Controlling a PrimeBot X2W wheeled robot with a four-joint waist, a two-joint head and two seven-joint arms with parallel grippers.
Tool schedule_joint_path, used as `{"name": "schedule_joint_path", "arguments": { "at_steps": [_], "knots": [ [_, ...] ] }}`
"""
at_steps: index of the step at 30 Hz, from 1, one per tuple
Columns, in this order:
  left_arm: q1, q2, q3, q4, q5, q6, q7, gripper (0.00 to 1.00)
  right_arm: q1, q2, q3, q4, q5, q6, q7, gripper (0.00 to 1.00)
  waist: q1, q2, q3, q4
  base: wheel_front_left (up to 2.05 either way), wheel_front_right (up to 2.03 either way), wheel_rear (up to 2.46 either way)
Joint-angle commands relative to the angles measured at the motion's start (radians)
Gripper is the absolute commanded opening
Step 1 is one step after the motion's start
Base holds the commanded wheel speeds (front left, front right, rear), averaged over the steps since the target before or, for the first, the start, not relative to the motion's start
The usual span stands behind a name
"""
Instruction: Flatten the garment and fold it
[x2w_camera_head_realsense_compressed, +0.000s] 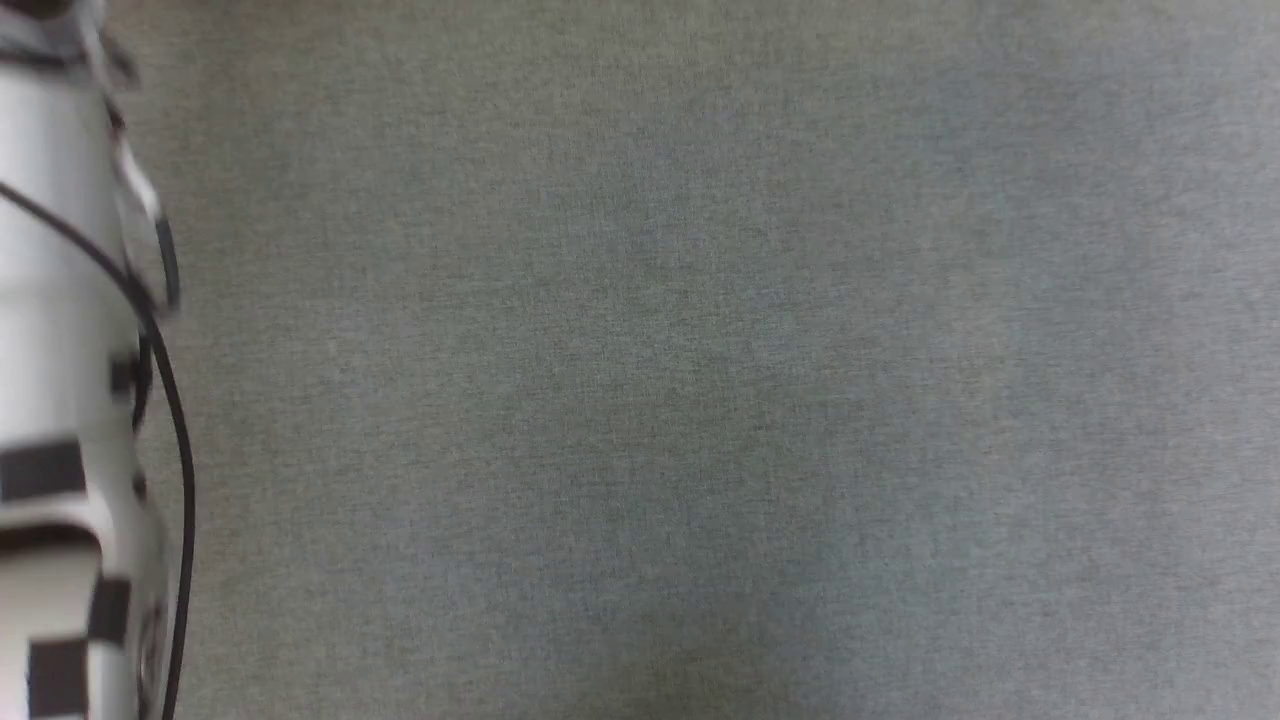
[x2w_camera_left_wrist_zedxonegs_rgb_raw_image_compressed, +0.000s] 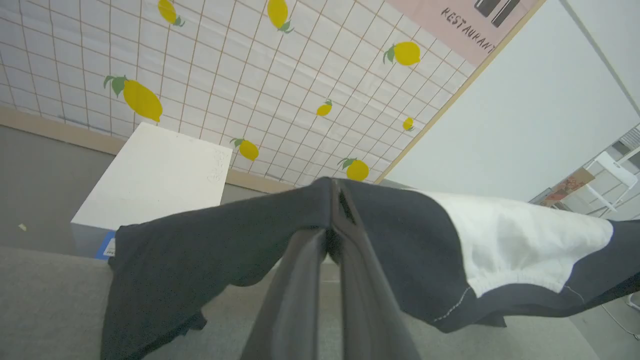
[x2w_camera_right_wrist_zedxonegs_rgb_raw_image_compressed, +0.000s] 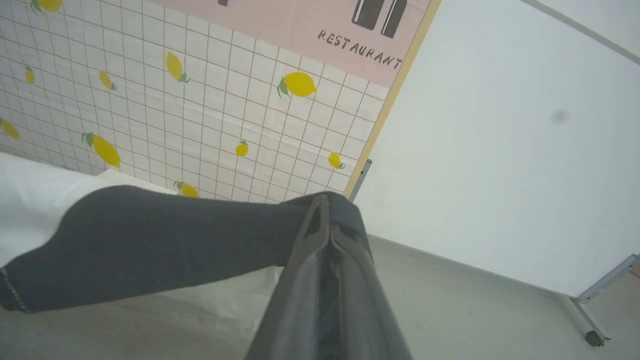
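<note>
Lemon-patterned tiled wall (x2w_camera_left_wrist_zedxonegs_rgb_raw_image_compressed: 225, 75) behind a grey cloth-covered surface (x2w_camera_head_realsense_compressed: 700, 400). The garment (x2w_camera_left_wrist_zedxonegs_rgb_raw_image_compressed: 515, 245) hangs in the air above that surface, with black fabric on either side of its white panel. Left gripper (x2w_camera_left_wrist_zedxonegs_rgb_raw_image_compressed: 336, 200) and right gripper (x2w_camera_right_wrist_zedxonegs_rgb_raw_image_compressed: 324, 210) each pinch black fabric, jaws closed on it. Judged progress: lifted for spreading; flattening and folding are both yet to do.

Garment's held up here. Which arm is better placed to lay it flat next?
Neither alone, probably: left gripper and right gripper are each shut on black cloth of the garment, so both should lower it together onto the grey surface.
</note>
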Motion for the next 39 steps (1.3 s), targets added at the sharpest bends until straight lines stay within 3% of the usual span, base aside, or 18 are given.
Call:
{"name": "schedule_joint_path", "arguments": {
  "at_steps": [1,8,14,20,24,32,39],
  "knots": [
    [0.059,0.024,-0.022,-0.005,0.024,-0.016,0.015,0.0,0.054,-0.011,0.021,0.001,0.033,-0.002,-0.008,0.0,-0.0001,0.0,-0.038,0.001,0.0,0.0,0.0],
    [0.398,0.04,-0.097,-0.105,0.016,-0.042,0.094,0.0,0.388,-0.08,0.096,-0.107,0.209,-0.002,0.07,0.0,-0.0001,0.0,-0.165,0.014,0.0,0.0,0.0],
    [0.718,0.026,-0.126,-0.265,-0.028,-0.009,0.151,0.0,0.782,-0.103,0.006,-0.328,0.283,-0.002,0.225,0.0,-0.0001,0.0,-0.267,0.023,0.0,0.0,0.0],
    [0.997,0.039,-0.134,-0.419,-0.051,0.055,0.195,0.0,1.128,-0.014,-0.154,-0.56,0.255,-0.002,0.33,0.0,-0.0001,0.0,-0.324,0.022,0.0,0.0,0.0],
    [1.122,0.047,-0.143,-0.496,-0.047,0.094,0.21,0.0,1.278,0.065,-0.233,-0.652,0.219,-0.002,0.368,0.0,-0.0001,0.0,-0.344,0.027,0.0,0.0,0.0],
    [1.289,0.043,-0.16,-0.578,-0.059,0.156,0.246,0.0,1.463,0.161,-0.356,-0.737,0.172,-0.002,0.46,0.0,-0.0001,0.0,-0.391,0.04,0.0,0.0,0.0],
    [1.399,0.029,-0.183,-0.592,-0.084,0.193,0.283,0.0,1.569,0.176,-0.38,-0.731,0.219,-0.002,0.522,0.0,-0.0001,0.0,-0.422,0.04,0.0,0.0,0.0]
  ]
}}
